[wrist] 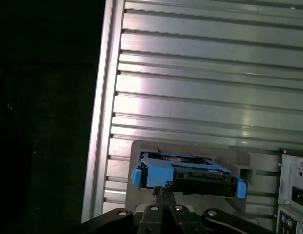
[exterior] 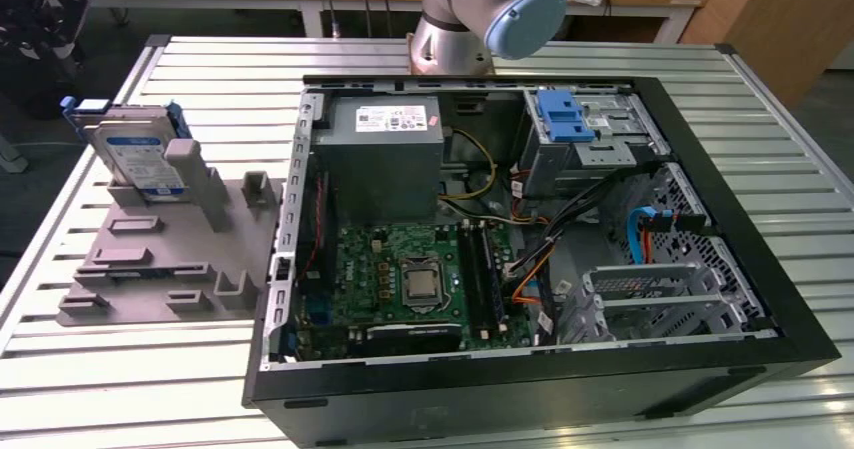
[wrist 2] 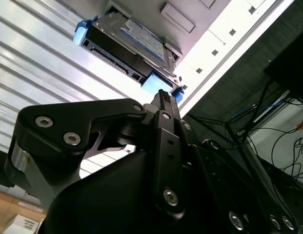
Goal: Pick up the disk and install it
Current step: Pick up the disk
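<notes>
Slatted metal table [wrist: 200, 73] spreads beyond the fingers [wrist 2: 166, 126]; the disk [wrist: 200, 176] stands on edge in a grey holder [wrist: 261, 161] just ahead of them, likely to offer its blue rail. The gripper [wrist: 161, 191] is pinched closed, empty.

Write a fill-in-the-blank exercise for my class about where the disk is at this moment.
1. The disk stands ___ in the grey holder.
2. The grey holder lies on the exterior view's ___ of the open computer case.
3. The plastic rails along the disk's edges are coloured ___.
Missing words: upright; left; blue.
</notes>
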Controlling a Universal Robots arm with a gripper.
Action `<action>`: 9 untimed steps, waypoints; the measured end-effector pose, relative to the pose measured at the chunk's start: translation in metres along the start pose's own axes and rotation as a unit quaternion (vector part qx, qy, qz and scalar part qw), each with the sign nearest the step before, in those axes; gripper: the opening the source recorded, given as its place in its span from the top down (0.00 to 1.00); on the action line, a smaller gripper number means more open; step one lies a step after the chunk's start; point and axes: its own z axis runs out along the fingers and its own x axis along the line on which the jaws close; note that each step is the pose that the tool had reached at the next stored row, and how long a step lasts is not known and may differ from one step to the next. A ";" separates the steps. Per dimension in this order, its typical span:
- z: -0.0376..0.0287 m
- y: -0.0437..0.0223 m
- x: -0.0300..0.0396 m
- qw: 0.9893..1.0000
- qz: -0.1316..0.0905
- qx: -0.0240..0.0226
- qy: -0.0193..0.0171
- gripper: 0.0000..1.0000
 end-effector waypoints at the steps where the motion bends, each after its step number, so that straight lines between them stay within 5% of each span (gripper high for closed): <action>1: 0.0000 0.0000 0.0000 1.000 0.000 0.000 0.000 0.89; 9: 0.0000 0.0000 0.0000 1.000 -0.005 0.000 0.000 0.89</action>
